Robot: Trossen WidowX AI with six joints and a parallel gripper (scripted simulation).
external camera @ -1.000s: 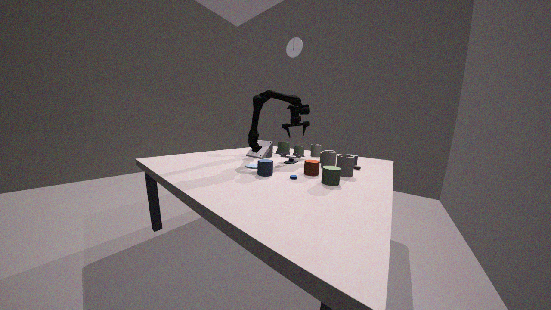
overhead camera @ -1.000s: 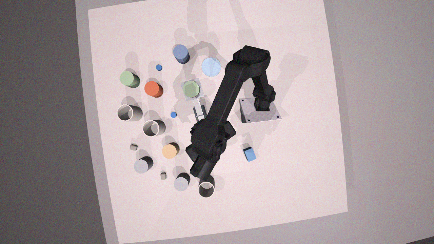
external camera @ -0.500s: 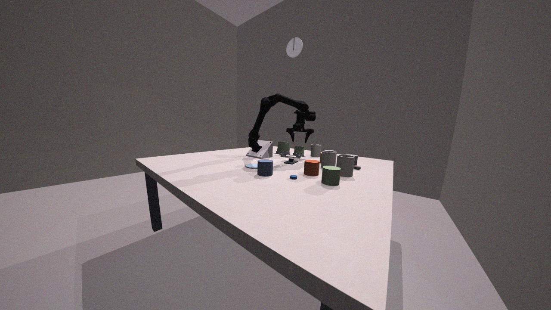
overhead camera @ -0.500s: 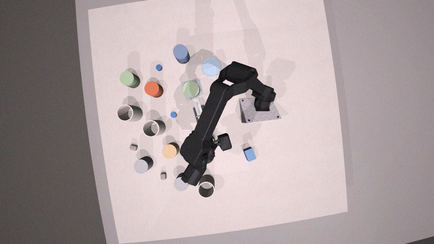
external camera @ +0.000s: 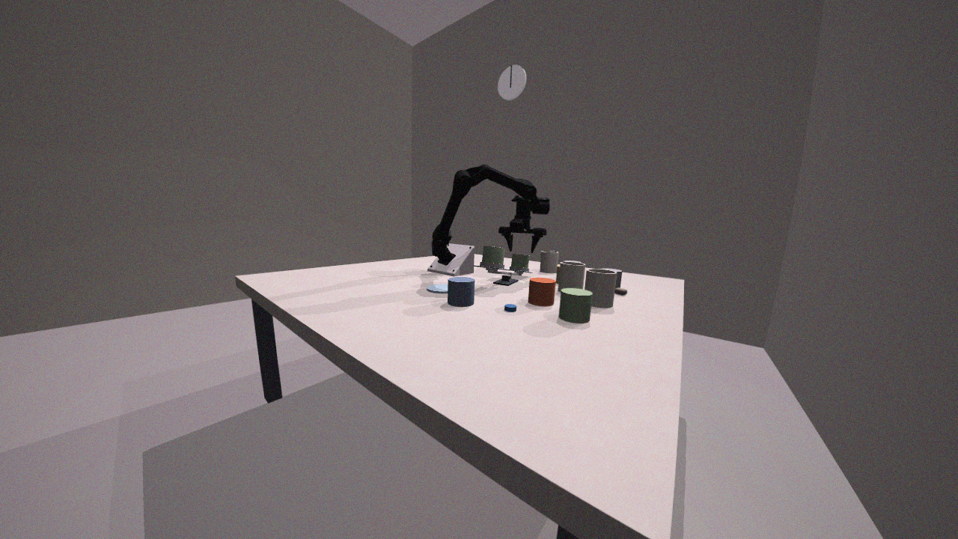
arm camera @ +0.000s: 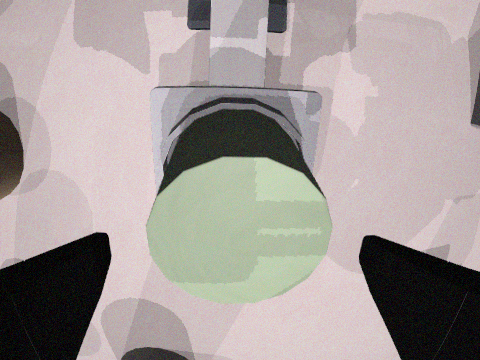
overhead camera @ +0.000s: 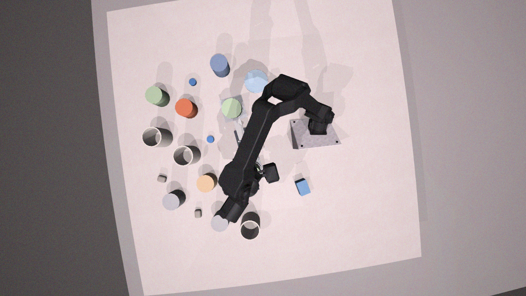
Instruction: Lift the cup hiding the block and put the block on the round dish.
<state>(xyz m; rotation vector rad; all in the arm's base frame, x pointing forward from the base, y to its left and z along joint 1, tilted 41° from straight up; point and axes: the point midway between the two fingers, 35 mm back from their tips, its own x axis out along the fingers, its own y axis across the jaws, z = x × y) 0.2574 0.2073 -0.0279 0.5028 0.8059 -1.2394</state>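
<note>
My gripper (external camera: 522,251) (arm camera: 238,250) is open and empty, pointing down just above one green balance cup (external camera: 519,261) (arm camera: 235,210). In the wrist view its fingertips stand on both sides of that cup. In the top view the arm hides most of this cup. The other green cup (overhead camera: 231,107) (external camera: 492,256) stands upright on the balance end near the dish. The balance (overhead camera: 239,128) (arm camera: 237,72) tilts: the end under my gripper is the lower one, the dish-side end is raised. The round light-blue dish (overhead camera: 256,81) (external camera: 438,288) bears nothing. The hidden block is not visible.
A blue cylinder (overhead camera: 220,63) (external camera: 460,292) stands near the dish. Orange (overhead camera: 185,107), green (overhead camera: 154,95) and tan (overhead camera: 205,183) cylinders, several grey cups and cylinders, and small blue discs lie on the balance's far side. A blue block (overhead camera: 303,186) lies near the arm's base.
</note>
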